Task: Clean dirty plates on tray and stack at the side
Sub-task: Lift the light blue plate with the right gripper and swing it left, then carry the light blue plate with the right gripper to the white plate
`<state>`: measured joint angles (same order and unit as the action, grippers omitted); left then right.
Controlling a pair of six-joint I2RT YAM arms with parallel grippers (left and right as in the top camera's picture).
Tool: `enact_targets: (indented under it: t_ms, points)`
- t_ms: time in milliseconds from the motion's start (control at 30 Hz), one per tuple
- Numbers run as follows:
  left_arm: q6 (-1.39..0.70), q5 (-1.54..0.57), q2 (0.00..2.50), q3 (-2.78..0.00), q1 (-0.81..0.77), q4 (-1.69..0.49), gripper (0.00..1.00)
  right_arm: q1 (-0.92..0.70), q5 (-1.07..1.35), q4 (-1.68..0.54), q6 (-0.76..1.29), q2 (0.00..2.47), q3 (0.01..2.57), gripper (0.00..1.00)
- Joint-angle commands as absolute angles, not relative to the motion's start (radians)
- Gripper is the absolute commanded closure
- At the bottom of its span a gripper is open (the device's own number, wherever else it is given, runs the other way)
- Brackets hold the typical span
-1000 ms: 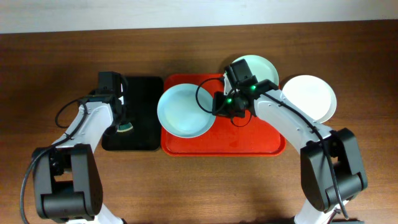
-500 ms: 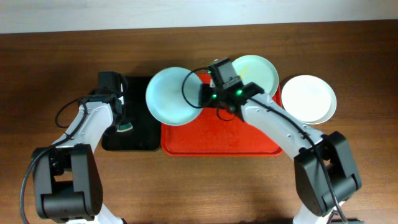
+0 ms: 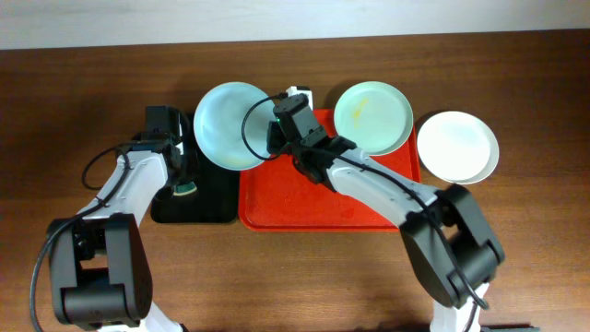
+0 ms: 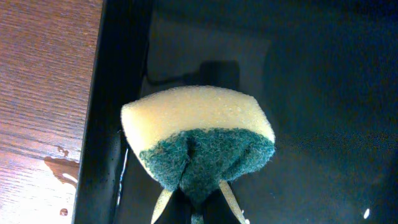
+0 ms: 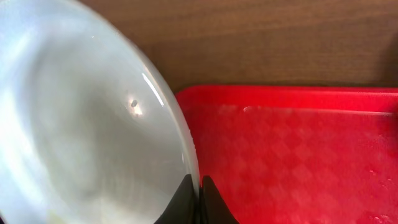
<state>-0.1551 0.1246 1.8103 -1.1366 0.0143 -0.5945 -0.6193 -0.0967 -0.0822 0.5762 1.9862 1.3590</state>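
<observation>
right jaws are pinched together on the rim of the round pale blue plate (image 3: 229, 124); left jaws are clamped on the yellow foam sponge with a green scouring face (image 3: 184, 191).

overhead: the blue plate is over the far left corner of the large rectangular red plastic tray (image 3: 323, 198), the far right corner of the smaller black tray (image 3: 198, 207) and the brown wooden table (image 3: 83, 83). whether it rests or hangs i cannot tell. the round pale mint green plate (image 3: 372, 117) lies on the red tray's far right corner, a yellow smear on it. the round white plate (image 3: 458, 146) lies on the table just beside the tray's right edge and looks clean.

left wrist: the sponge is squeezed at its green end above the black tray's wet floor, close to one wall, with water drops on the table beside it. no plate shows here.

right wrist: the rim grip shows close up, as does a small speck on the blue plate that the overhead view does not reveal. bare red tray lies beside it.

as i judge it, 1 plate is done and set aside, 1 is held out near the sponge for wiping, and 1 dirty plate is left on the tray; no stack of 3 yet.
</observation>
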Motion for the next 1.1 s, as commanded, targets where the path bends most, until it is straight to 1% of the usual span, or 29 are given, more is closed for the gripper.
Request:
enact_targets:
  t_ms: [0, 133, 233, 367, 467, 633, 800, 1067]
  points:
    - [-0.168, 0.136, 1.801, -1.135, 0.016, -0.595, 0.99, -0.629, -0.146, -0.004, 0.585, 2.016, 1.377, 0.96]
    - [-0.168, 0.135, 1.801, -1.135, 0.016, -0.595, 0.99, -0.629, -0.174, 0.089, 0.549, 2.016, 1.377, 0.96]
    - [-0.168, 0.136, 1.801, -1.135, 0.016, -0.595, 0.99, -0.633, -0.176, 0.141, 0.450, 2.016, 1.377, 0.96]
    - [-0.168, 0.136, 1.801, -1.135, 0.016, -0.595, 0.99, -0.651, -0.279, 0.189, 0.313, 2.016, 1.377, 0.96]
    - [-0.168, 0.136, 1.801, -1.135, 0.016, -0.594, 0.99, -0.668, -0.289, 0.232, 0.235, 2.016, 1.377, 0.96]
    - [-0.168, 0.136, 1.801, -1.135, 0.016, -0.595, 0.99, -0.701, -0.385, 0.289, 0.234, 2.016, 1.377, 0.96]
    - [-0.168, 0.136, 1.801, -1.135, 0.016, -0.595, 0.99, -0.714, -0.459, 0.321, 0.058, 2.016, 1.378, 0.96]
    - [-0.168, 0.135, 1.801, -1.135, 0.016, -0.594, 0.99, -0.747, -0.465, 0.356, -0.131, 2.016, 1.418, 0.96]
